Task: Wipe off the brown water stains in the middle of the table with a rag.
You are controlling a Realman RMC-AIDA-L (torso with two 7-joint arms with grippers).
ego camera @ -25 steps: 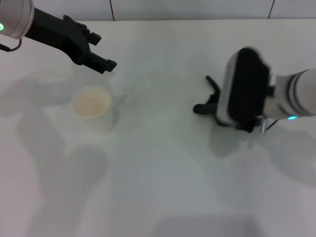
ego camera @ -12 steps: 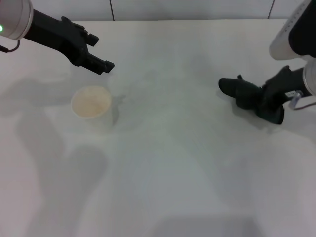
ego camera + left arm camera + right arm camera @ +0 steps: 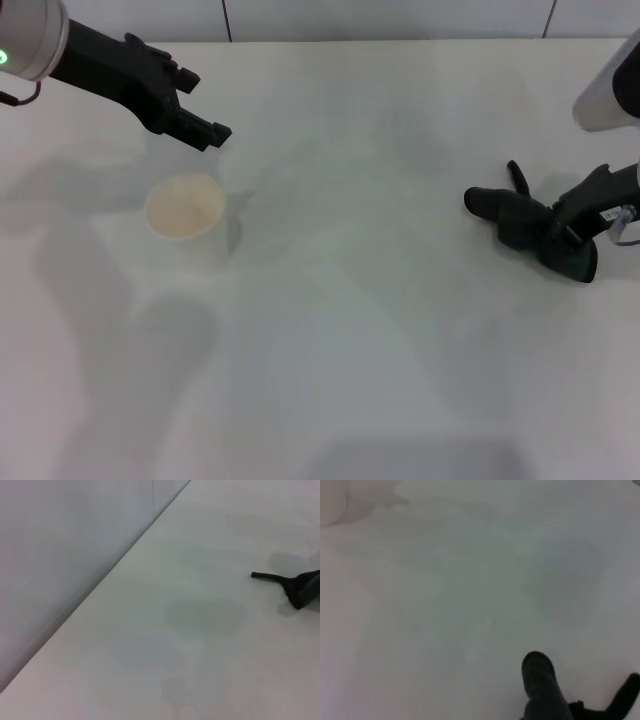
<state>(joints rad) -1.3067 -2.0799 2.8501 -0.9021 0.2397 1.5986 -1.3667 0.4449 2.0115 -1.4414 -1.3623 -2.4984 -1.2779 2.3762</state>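
No brown water stain shows anywhere on the white table (image 3: 350, 330). The dark green-black rag (image 3: 510, 215) lies crumpled at the right side of the table, with a thin tail pointing up. My right gripper (image 3: 572, 232) is shut on the rag's right end, low over the table. The rag also shows in the left wrist view (image 3: 301, 588) and the right wrist view (image 3: 541, 690). My left gripper (image 3: 205, 105) hangs open and empty at the back left, just behind the cup.
A cream-tinted white cup (image 3: 185, 210) stands upright at the left of the table, below the left gripper. A white wall (image 3: 60, 545) runs along the table's far edge.
My right arm has pulled back to the right, dragging the rag from right of centre toward the right edge. The left arm and the cup have not moved.
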